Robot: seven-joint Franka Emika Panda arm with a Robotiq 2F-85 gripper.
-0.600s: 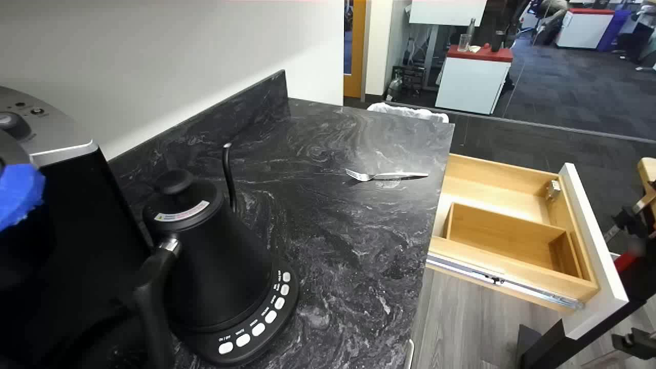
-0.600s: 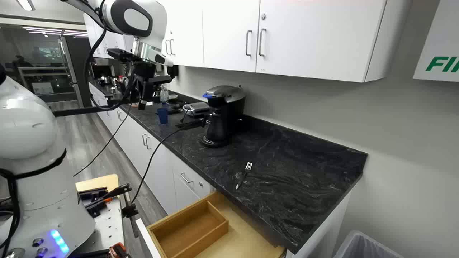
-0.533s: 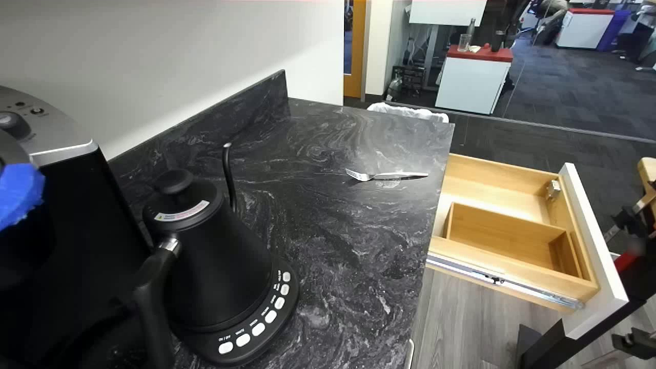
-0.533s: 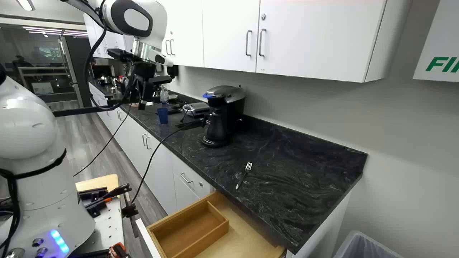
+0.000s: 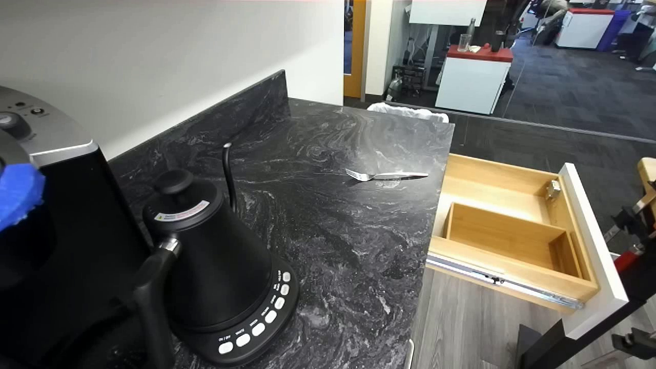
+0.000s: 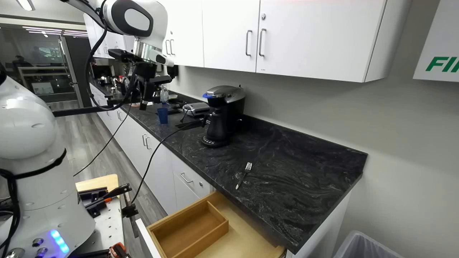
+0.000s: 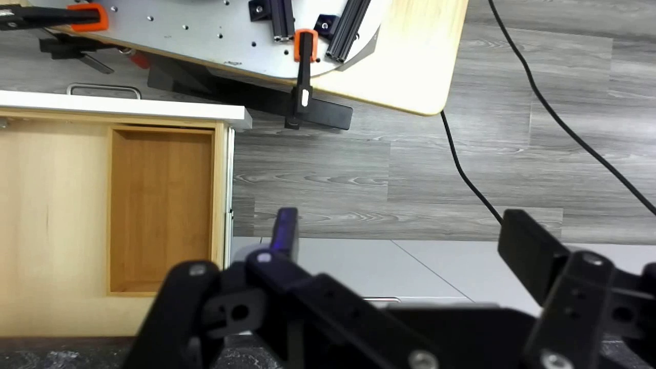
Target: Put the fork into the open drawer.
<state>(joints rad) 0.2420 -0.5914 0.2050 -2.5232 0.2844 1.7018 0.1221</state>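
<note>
My pincer (image 7: 402, 241) is spread wide, its 2 fingers (image 7: 533, 251) well apart with nothing in their hold; in an exterior view it hangs higher than the open drawer (image 6: 240, 238) and well apart from it, off to the side where a small wooden tray (image 7: 161, 205) sits inside the drawer; the fork (image 5: 400, 174) shows in both exterior views, lying on the dark countertop (image 5: 333, 241) near the drawer, its handle end toward the drawer and its tines away from it; farther from the drawer than the fork stands a black kettle (image 5: 210, 266) with a thin spout, and farther again from the drawer is a black and silver machine (image 6: 231, 95); a blue cup (image 6: 162, 115) also stands on the countertop, well apart from the drawer; in my wrist view I look down on the drawer's white front panel (image 7: 154, 106), and facing that panel, apart from it, is a light-wood board (image 7: 410, 66) with an orange-and-black clamp (image 7: 304, 61) at its edge.
</note>
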